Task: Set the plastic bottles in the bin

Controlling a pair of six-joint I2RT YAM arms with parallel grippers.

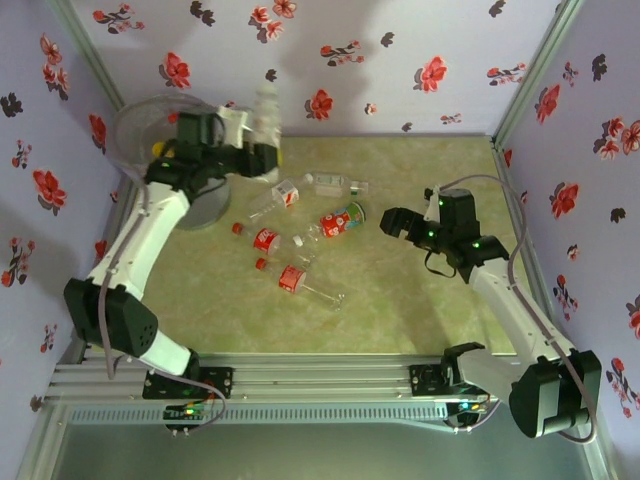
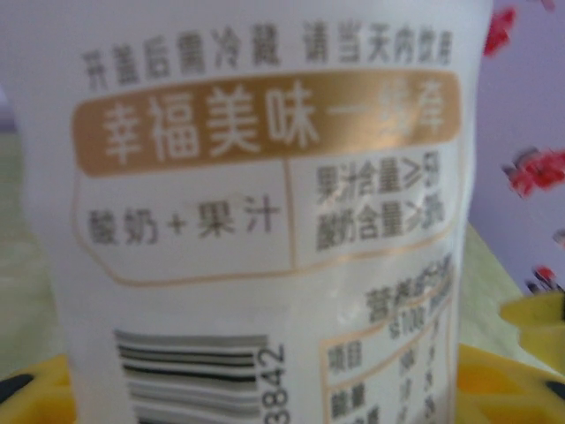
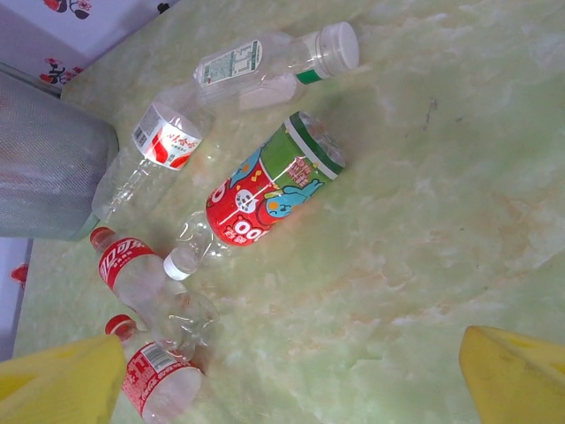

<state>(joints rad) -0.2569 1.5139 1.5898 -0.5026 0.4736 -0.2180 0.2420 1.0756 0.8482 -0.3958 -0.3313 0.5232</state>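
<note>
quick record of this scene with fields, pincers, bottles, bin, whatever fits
left pincer: shut on a pale-labelled bottle, raised beside the bin
right pincer: open, empty, over the table
loose bottles: five lying on the table between the arms
nearest right pincer: cartoon-labelled bottle

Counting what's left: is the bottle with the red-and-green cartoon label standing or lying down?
Lying down: the cartoon-label bottle rests on its side on the table.
</note>
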